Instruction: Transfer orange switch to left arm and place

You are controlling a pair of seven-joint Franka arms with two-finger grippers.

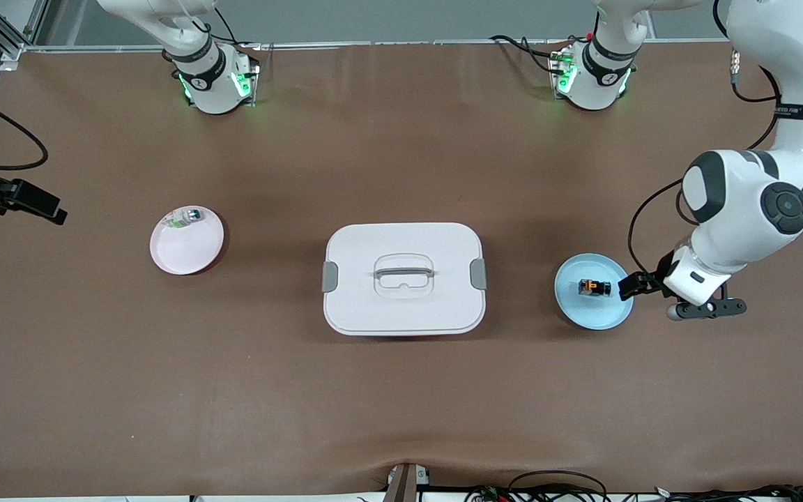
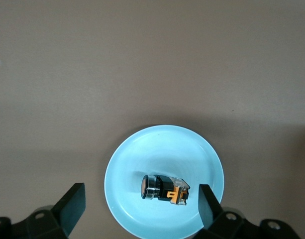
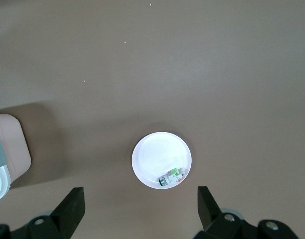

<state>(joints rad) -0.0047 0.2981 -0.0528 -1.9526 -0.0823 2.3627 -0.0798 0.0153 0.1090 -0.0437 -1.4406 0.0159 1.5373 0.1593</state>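
Brown cloth covers the counter (image 1: 95,390). A pink plate (image 1: 182,247) holds a small silver-and-green part (image 1: 187,217); above it the right pincer (image 3: 137,211) hangs open. The white box (image 1: 403,278) sits mid-counter. The orange switch (image 1: 594,287) lies in the blue plate (image 1: 586,310), under the open left pincer (image 2: 140,209).

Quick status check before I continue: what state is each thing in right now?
Orange switch: lying on its side in the blue plate, ungrasped.
Box: lid on.
Left pincer: open, over the blue plate.
Right pincer: open, high over the pink plate.
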